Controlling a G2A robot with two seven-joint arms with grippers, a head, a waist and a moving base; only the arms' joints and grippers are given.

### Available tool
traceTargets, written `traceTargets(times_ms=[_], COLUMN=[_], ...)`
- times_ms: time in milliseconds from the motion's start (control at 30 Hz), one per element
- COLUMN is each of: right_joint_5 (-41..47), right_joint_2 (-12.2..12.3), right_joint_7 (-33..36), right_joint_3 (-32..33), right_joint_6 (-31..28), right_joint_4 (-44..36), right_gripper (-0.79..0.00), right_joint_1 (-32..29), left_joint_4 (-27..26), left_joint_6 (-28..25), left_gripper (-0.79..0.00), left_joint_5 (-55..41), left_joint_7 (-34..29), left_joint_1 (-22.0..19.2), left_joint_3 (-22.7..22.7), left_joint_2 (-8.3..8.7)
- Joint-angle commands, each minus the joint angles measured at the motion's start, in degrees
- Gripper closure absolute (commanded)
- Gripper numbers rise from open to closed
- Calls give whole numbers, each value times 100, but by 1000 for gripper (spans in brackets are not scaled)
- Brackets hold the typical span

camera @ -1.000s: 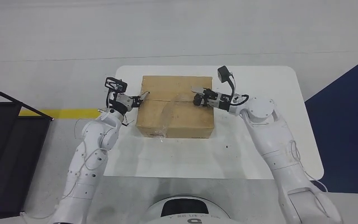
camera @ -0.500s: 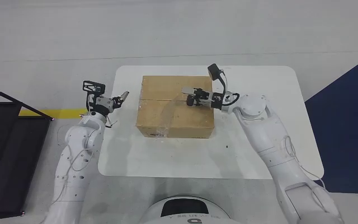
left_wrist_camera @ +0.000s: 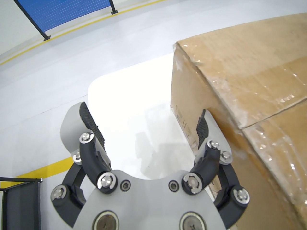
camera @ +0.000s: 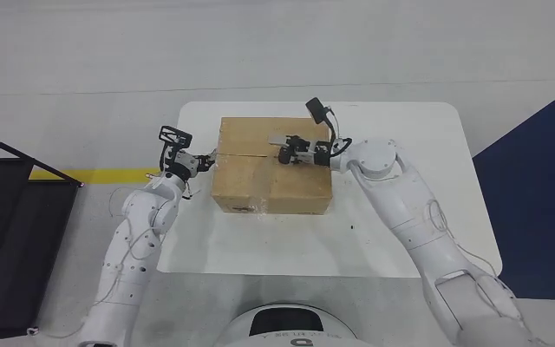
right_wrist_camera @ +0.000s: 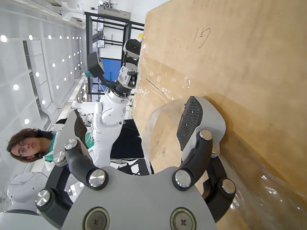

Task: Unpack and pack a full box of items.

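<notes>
Brown cardboard box point(camera: 272, 178), closed, flaps sealed with wrinkled clear tape point(left_wrist_camera: 285, 89) along the centre seam, sits on the white table point(camera: 416, 217).

Left gripper point(camera: 208, 160) is at the box's left face, level with the seam end. Jaws are spread wide with nothing between them. In the left wrist view point(left_wrist_camera: 144, 125) one finger point(left_wrist_camera: 203, 125) is just beside the box's side wall, right under the top edge; can't confirm contact. The other finger is off the box, over bare table. The left arm is bent at the elbow, its forearm angled in toward that face.

Right gripper point(camera: 277, 147) is over the box top, on the seam, about mid-length. Jaws are wide apart, gripping nothing. In the right wrist view point(right_wrist_camera: 134, 113) one finger point(right_wrist_camera: 191, 120) lies back-down against the box top, next to a raised bulge of the tape; the other stands clear above the surface. The right arm comes in from the box's right side, only gripper and wrist reaching over the top.
</notes>
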Motion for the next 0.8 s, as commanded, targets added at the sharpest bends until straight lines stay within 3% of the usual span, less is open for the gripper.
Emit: traceTargets(times_ms=[0,767], right_joint_5=[17,230], right_joint_2=[-20,-262], right_joint_7=[-13,-269], right_joint_3=[-77,-715], right_joint_6=[17,112], right_joint_4=[17,391], right_gripper=[-785,-785], right_joint_1=[42,486], left_joint_4=[-25,-226], left_joint_6=[17,22], left_gripper=[-785,-785], left_joint_5=[4,133], left_joint_7=[1,67], left_joint_1=[-4,18], left_joint_3=[59,357], left_joint_2=[-6,-13])
